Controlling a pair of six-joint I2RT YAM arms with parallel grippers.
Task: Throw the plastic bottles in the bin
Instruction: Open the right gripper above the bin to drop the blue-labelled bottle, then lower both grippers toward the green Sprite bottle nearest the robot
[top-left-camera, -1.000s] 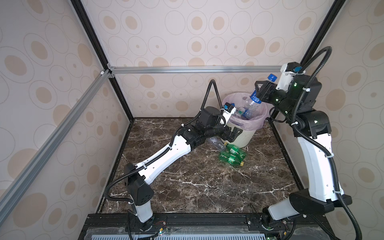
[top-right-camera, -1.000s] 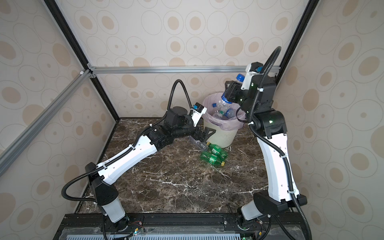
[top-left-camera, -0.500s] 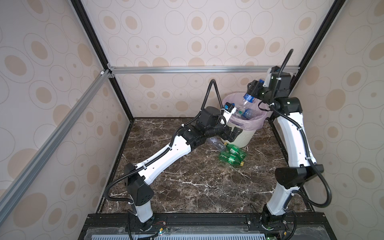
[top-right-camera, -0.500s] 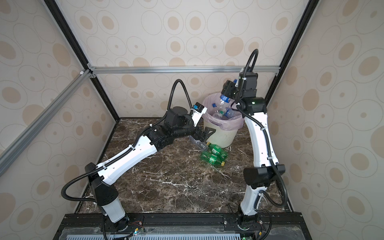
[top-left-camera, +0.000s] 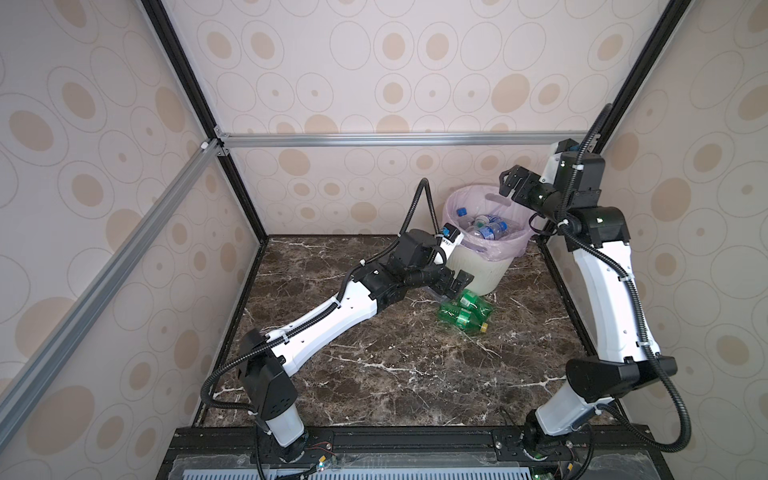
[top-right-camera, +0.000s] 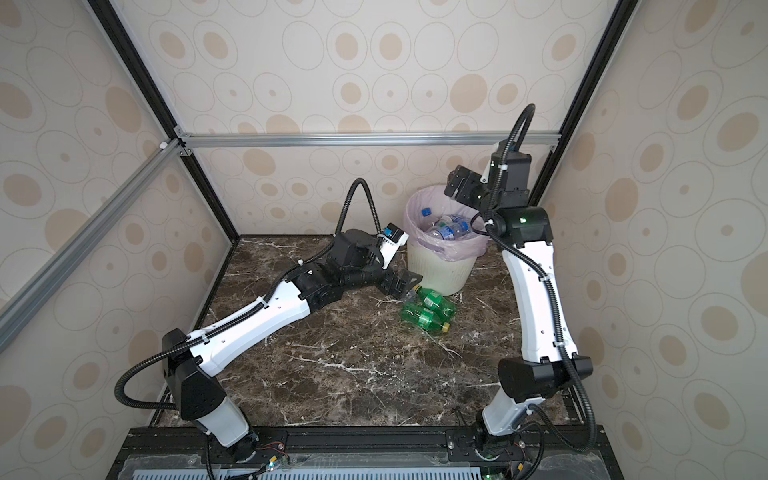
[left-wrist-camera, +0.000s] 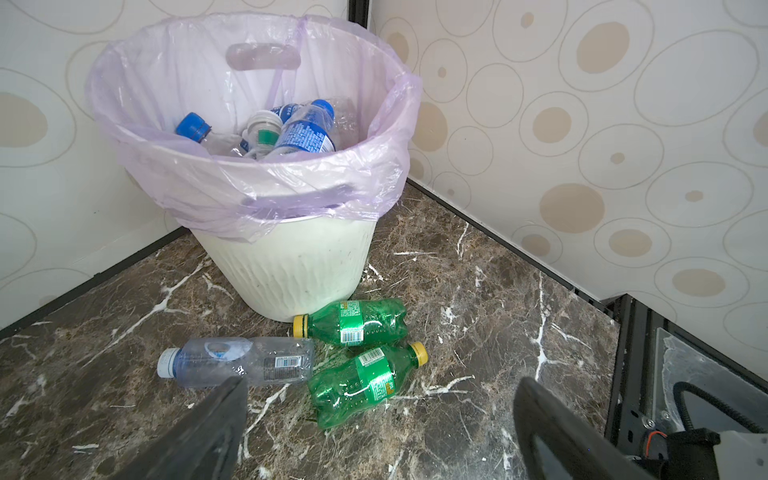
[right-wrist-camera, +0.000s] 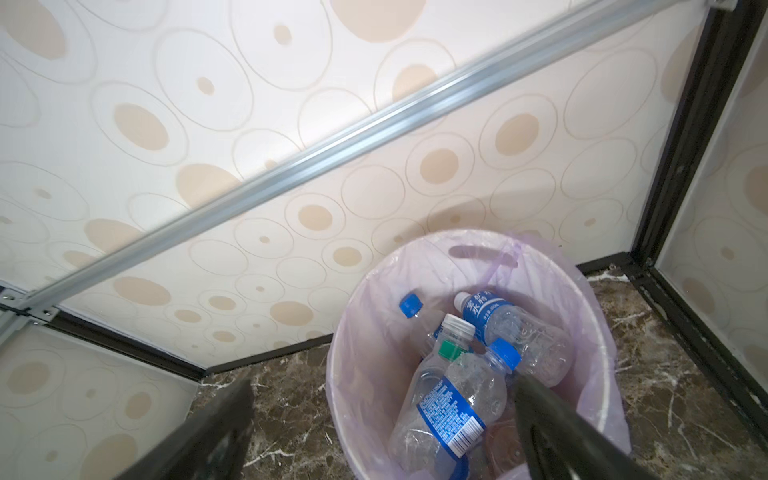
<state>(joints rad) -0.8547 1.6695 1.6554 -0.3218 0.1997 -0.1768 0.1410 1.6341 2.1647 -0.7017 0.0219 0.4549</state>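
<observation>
The marble floor looks the same as a second ago. The bin stands in its far right corner, lined with a pale lilac bag.

The right arm has changed most. A second ago its claw held a blue-capped bottle over the bin. Now the right claw hangs above the far right of the bin's rim with its jaws spread wide and nothing between them. In the right wrist view the two dark fingers frame the open bin.

The left arm has shifted only slightly. It lies low across the floor, and the left claw stays wide open and empty just above the bottles at the foot of the bin.

Inside the bin, a clear bottle with a blue label now lies on top of the pile of other clear bottles.

Three bottles are still on the floor, where they were. Two green bottles with yellow caps lie side by side, the farther one against the bin's base. A clear bottle with a white cap lies just beside them. One finger of the left claw overlaps it in the left wrist view, and whether they touch cannot be told.
</observation>
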